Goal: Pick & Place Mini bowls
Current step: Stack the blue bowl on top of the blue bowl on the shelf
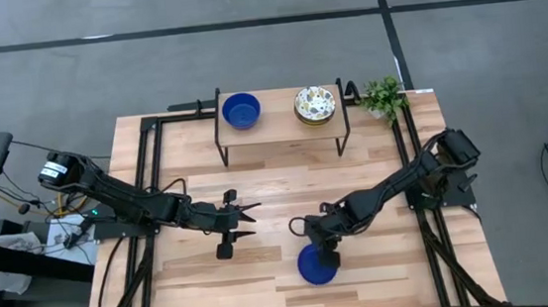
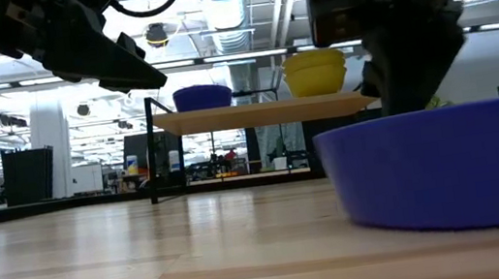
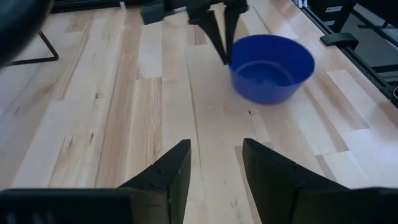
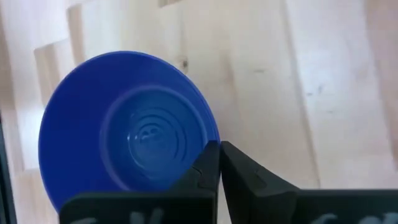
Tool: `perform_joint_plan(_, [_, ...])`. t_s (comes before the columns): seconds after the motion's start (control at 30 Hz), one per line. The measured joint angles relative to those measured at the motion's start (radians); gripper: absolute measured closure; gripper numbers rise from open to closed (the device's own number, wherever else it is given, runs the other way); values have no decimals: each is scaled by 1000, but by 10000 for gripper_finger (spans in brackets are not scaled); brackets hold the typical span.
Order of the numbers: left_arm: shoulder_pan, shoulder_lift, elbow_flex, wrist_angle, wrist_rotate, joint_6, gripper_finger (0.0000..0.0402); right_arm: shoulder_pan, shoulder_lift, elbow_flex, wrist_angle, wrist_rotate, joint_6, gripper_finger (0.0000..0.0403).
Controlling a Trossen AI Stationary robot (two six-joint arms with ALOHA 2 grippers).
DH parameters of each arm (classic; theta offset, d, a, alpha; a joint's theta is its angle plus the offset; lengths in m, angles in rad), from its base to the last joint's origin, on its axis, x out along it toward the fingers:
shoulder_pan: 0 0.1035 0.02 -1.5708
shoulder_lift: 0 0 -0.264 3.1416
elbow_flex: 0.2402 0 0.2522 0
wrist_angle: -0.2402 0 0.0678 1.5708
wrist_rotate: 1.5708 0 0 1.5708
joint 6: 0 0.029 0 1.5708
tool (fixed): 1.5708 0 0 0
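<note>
A cobalt blue mini bowl [image 2: 449,165] fills the lower right of the low view, upright on the wooden surface [image 1: 265,274]. In the high view it is seen at lower centre, at the near edge of the surface, with the right tool [image 1: 329,258] directly at its rim. In the right wrist view the right tool's fingers [image 4: 239,168] are shown pressed together at the bowl's rim — whether the rim is pinched between them cannot be told.

The left tool [image 1: 243,223] is held left of centre in the high view, its fingers [image 3: 168,171] spread apart over bare wood with nothing between them; the blue bowl is seen well apart from it.

At the top centre of the high view a small raised shelf [image 1: 276,123] is found — a second blue bowl [image 1: 241,110] is set on its left part and a stack of cream floral bowls [image 1: 315,104] on its right part. A small green plant [image 1: 384,95] stands just beside the shelf's right end.
</note>
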State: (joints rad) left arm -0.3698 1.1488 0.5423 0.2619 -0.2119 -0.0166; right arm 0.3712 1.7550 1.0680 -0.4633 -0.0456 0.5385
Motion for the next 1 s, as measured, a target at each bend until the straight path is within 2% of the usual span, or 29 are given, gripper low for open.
perform_joint_plan(0.17, [0, 0, 0, 0, 0, 18, 257, -63, 0, 0, 4, 3, 38, 402])
perform_joint_plan(0.33, [-1, 0, 0, 0, 0, 111, 257, -156, 0, 0, 22, -10, 63, 402])
perform_joint_plan(0.63, [-33, 0, 0, 0, -56, 575, 257, -320, 0, 62, 32, -143, 48, 403])
perform_joint_plan(0.73, [-33, 0, 0, 0, -89, 679, 257, -350, 0, 111, 17, -167, 29, 403])
perform_joint_plan(1.0, [-32, 22, 0, 3, -156, 709, 257, -380, -2, 216, -79, -195, -9, 403])
